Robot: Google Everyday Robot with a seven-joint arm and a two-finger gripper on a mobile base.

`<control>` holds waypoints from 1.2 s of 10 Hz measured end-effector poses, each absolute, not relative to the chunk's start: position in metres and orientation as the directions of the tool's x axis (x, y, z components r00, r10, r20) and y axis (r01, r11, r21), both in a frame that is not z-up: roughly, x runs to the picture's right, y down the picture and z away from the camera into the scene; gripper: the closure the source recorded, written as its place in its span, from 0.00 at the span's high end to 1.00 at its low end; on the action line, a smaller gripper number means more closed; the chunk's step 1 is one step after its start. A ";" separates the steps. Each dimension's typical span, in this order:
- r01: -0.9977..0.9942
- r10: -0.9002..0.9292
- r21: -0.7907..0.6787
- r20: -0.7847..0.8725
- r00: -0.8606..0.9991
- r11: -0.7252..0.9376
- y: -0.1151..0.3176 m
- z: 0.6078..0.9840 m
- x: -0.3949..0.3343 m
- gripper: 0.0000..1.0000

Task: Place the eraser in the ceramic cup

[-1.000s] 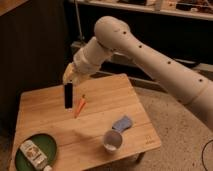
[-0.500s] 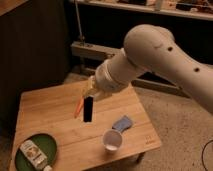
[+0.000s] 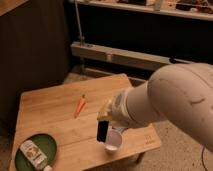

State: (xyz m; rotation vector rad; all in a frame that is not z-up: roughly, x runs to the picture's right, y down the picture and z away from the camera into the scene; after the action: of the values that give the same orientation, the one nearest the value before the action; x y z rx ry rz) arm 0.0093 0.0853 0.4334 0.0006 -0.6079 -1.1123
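Note:
The eraser [image 3: 102, 131], a slim black block, hangs upright from my gripper [image 3: 105, 116], which is shut on its top end. It hovers above the wooden table [image 3: 55, 107], just left of and slightly above the ceramic cup [image 3: 113, 142], a small pale cup near the table's front right. My large white arm [image 3: 170, 107] reaches in from the right and hides part of the cup's far rim and the table behind it.
An orange carrot [image 3: 80, 105] lies near the table's middle. A round dark green plate [image 3: 37, 150] with a packaged item [image 3: 32, 154] on it sits at the front left corner. Dark shelving and a metal rail stand behind the table.
My arm has carried the eraser right and toward the table's front, from beside the carrot to just left of the cup. The cloth-like piece is now hidden behind the arm.

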 end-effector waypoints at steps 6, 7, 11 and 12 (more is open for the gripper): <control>0.828 -0.842 0.281 0.405 0.356 0.485 0.041 0.499 0.038 0.00; 0.825 -0.837 0.276 0.409 0.364 0.493 0.039 0.509 0.046 0.00; 0.813 -0.822 0.266 0.416 0.388 0.518 0.055 0.499 0.064 0.00; 0.808 -0.821 0.272 0.416 0.392 0.523 0.069 0.484 0.062 0.00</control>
State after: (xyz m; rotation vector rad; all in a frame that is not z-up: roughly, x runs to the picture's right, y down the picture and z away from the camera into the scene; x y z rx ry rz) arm 0.0619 0.0689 0.4842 0.0269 -0.5436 -1.0343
